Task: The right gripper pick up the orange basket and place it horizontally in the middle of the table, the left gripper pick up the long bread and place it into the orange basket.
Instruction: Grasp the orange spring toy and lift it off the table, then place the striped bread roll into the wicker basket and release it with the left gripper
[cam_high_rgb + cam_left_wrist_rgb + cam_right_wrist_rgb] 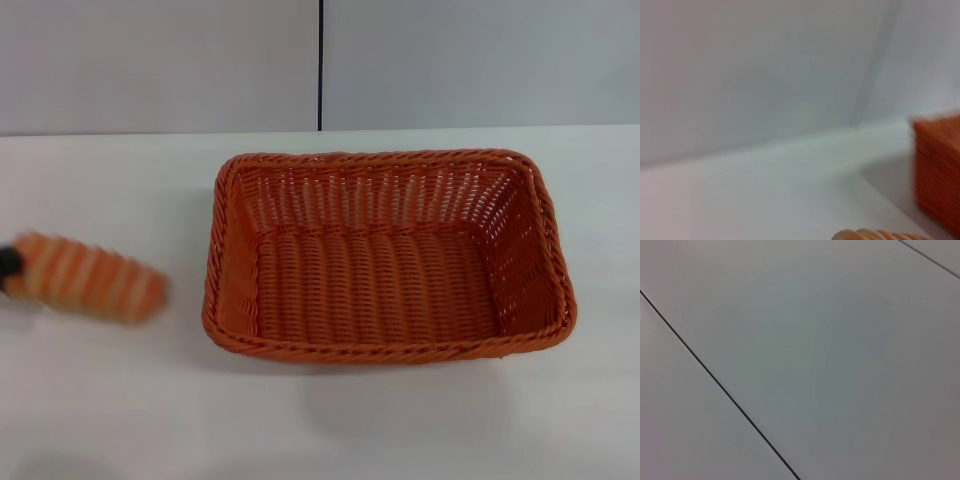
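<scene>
1. Table: plain white, smooth and flat; a pale grey panelled wall behind it with one dark vertical seam.
2. Orange basket: rectangular woven wicker, sloped openwork sides, braided rim; sits long side across, near mid-table, nothing inside.
3. Long bread: oblong, ridged, orange and cream crosswise stripes; blurred, at the left edge of the head view, apart from the basket and outside it.
4. Left gripper: only a dark sliver at the bread's outer end; its pincer is clamped on the bread.
5. Right gripper: out of view; its wrist camera shows only grey panel with a dark seam.
</scene>
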Action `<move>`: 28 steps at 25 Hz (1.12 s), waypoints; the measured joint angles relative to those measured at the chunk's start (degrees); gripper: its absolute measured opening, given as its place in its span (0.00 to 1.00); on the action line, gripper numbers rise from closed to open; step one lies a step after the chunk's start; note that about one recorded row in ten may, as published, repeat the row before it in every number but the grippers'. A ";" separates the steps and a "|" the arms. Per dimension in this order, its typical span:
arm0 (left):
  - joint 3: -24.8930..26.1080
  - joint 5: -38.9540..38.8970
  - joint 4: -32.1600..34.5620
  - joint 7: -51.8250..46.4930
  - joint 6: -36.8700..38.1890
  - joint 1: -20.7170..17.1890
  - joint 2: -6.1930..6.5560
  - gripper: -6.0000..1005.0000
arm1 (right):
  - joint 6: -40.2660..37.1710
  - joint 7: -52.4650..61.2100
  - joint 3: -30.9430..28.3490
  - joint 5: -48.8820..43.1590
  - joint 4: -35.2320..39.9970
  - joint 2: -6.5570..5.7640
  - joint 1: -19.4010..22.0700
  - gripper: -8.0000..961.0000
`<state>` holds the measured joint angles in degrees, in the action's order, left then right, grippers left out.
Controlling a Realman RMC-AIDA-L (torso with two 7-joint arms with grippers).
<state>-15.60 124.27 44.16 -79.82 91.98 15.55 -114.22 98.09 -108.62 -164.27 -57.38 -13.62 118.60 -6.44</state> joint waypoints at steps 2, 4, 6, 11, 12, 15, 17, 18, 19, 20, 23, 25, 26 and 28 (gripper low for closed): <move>4.68 -0.98 -0.02 0.63 -0.02 0.27 -0.31 0.11 | 0.00 0.00 0.00 0.00 0.00 0.04 0.09 0.44; 9.37 -4.10 0.06 0.88 -0.07 0.36 -0.79 0.11 | 0.00 0.00 0.00 0.00 0.01 0.04 0.10 0.44; 11.88 -8.66 -0.24 0.90 -0.10 0.17 -1.26 0.11 | -0.01 0.00 0.00 0.00 0.12 0.05 0.11 0.44; 12.26 -15.36 -1.10 0.10 1.26 0.83 -3.07 0.10 | -0.02 0.01 0.00 0.00 1.16 0.03 -0.17 0.45; 12.27 -15.96 -1.68 -0.28 2.12 1.37 -3.33 0.10 | -0.04 0.01 0.04 -0.05 1.36 -0.02 -0.27 0.45; 12.28 -17.12 -5.97 -0.43 5.76 3.50 -3.54 0.10 | -0.04 0.02 0.21 -0.19 1.37 -0.09 -0.31 0.45; 12.26 -17.19 -10.06 0.42 7.64 5.32 -3.54 0.10 | -0.07 0.02 0.45 -0.37 1.40 -0.13 -0.32 0.45; 12.10 -17.19 -11.97 1.35 8.15 6.22 -3.54 0.10 | -0.07 0.02 0.45 -0.37 1.40 -0.13 -0.32 0.45; 11.87 -17.12 -13.39 2.09 8.40 6.68 -3.60 0.10 | -0.12 0.01 0.48 -0.40 1.43 -0.12 -0.32 0.45; 10.79 -17.04 -15.97 3.87 8.52 7.50 -3.63 0.10 | -0.22 0.02 0.49 -0.43 1.53 -0.07 -0.33 0.45; 5.22 -17.03 -21.55 7.43 8.13 9.38 -3.68 0.10 | -0.39 0.02 0.48 -0.44 1.87 -0.06 -0.25 0.45; 0.69 -17.04 -23.94 8.75 7.73 10.47 -3.86 0.10 | -0.41 0.02 0.39 -0.45 1.92 -0.09 -0.08 0.45; -1.40 -17.06 -25.16 9.39 7.52 11.05 -3.99 0.10 | -0.43 0.02 0.32 -0.45 1.93 -0.10 -0.01 0.45; -4.43 -17.06 -27.44 10.91 6.96 12.16 -4.20 0.09 | -0.46 0.02 0.26 -0.45 1.93 -0.10 0.09 0.45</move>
<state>-20.03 107.21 16.72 -68.91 98.95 27.71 -118.41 97.63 -108.60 -164.00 -57.83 -11.69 118.49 -6.36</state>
